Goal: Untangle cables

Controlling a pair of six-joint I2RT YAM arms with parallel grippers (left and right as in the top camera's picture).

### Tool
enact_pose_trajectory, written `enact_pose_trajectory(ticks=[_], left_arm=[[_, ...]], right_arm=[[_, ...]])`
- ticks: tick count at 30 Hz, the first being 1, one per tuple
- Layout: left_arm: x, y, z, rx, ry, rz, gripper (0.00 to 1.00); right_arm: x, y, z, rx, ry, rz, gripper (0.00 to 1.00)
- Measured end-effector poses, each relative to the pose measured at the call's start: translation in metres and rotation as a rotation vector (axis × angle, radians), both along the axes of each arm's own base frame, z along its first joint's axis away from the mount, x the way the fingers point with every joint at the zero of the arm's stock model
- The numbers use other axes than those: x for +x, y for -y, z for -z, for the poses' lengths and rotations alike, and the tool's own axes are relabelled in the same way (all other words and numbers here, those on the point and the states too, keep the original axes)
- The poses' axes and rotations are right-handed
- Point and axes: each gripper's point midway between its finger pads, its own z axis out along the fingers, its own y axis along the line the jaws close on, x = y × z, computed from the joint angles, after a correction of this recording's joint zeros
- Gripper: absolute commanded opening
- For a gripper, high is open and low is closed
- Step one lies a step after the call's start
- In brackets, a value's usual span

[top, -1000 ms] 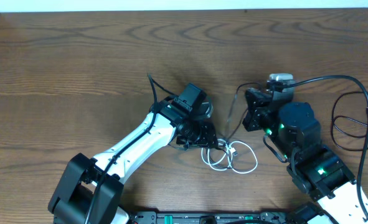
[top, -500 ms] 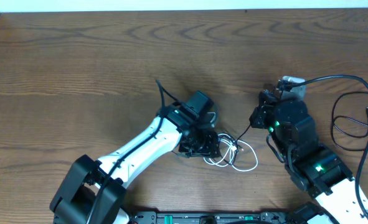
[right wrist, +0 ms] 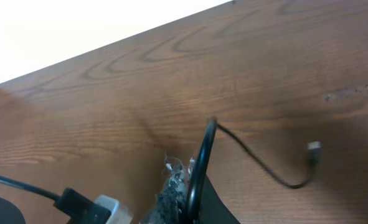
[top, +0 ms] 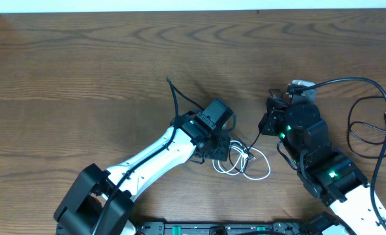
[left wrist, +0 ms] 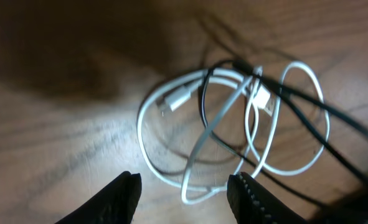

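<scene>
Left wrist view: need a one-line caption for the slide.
Open left gripper poised over the white cable and black cable, looped together on the wooden table.

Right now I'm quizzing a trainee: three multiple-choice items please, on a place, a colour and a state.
1. Where is the white cord? A between the left arm and right arm B on a shelf C far left corner
2. Cord in the right fingers? A white B black C red
3. The left fingers are? A shut on a cord B open above the cords C out of view
Answers: 1 A, its loops lie on the table there; 2 B, a black cord leaves them; 3 B, apart, gripping nothing.
</scene>
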Motion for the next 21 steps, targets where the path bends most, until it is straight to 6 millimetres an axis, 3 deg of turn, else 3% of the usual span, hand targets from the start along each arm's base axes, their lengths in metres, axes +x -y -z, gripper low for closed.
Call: enact_pose_trajectory(ticks=[13,18,21], left_arm=[[0.006,0.002,0.0,-0.007,0.022,-0.011,0.51],[0.004,0.0,0.017,0.031,-0.014,-0.011,0.5],[0.002,-0.003,0.033,0.067,-0.047,-0.017,0.35]], right_arm=[[0.0,-0.001,0.0,0.004,-0.001,-0.002,0.01],[0.0,-0.001,0.0,0.004,-0.002,-0.002,0.01],[0.0,-0.001,0.0,0.004,-0.002,-0.002,0.01]])
